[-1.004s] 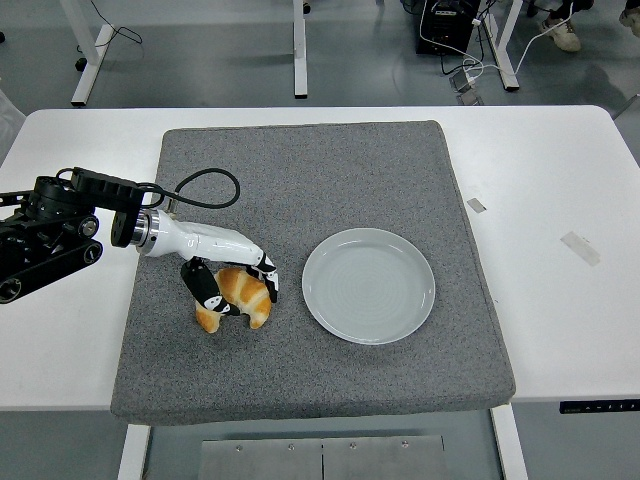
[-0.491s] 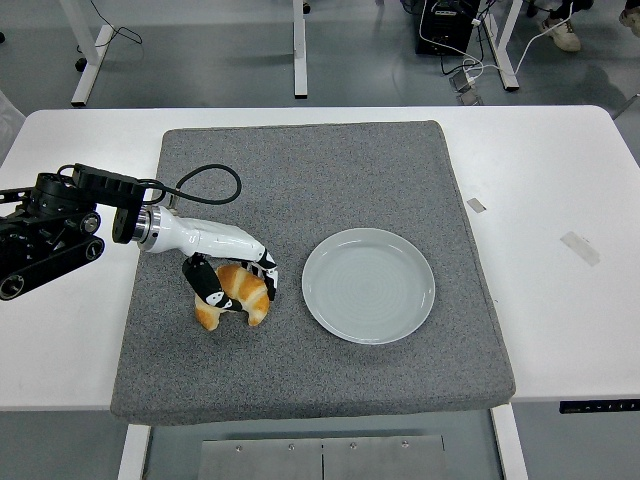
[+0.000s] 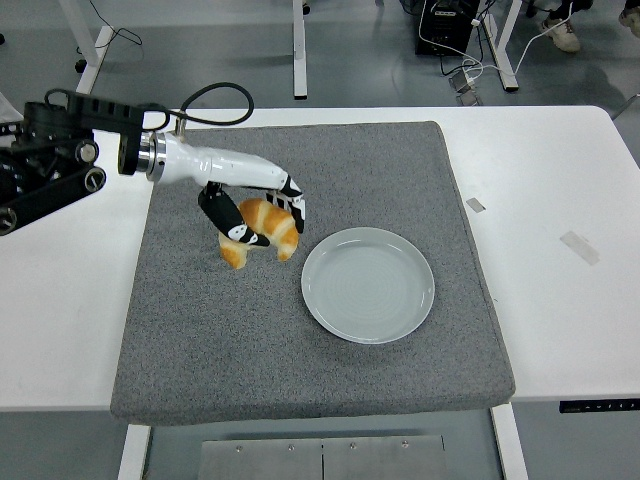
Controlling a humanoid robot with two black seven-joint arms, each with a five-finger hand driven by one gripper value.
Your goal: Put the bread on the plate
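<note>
Just off to the right of my hand and nearer the table's edge sits one empty plate on the single grey mat. My left hand is clenched around the one piece of bread, a croissant, carried above the mat and beside the plate's rim. I judge it light, soft and flaky, easily crushed, so I grip its thick middle gently. My right hand is nowhere in view.
</note>
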